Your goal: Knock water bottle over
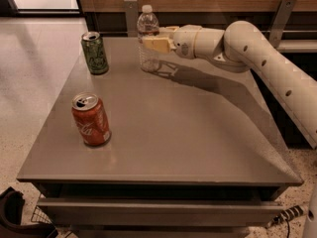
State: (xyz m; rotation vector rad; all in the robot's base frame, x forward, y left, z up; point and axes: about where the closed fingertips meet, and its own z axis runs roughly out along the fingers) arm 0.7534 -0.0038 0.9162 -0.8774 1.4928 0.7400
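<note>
At the far edge of the table (198,133) the gripper (155,36) reached in from the right, fingers (157,44) apart — the nearer one lay against the water bottle (147,53). It stood upright, capped, at the fingertips. A green can (95,53) and a red can (91,120) stood upright further left — well apart.

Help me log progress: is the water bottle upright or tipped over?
Upright: the water bottle stands on the table, cap uppermost. The gripper is beside it at mid-height.
</note>
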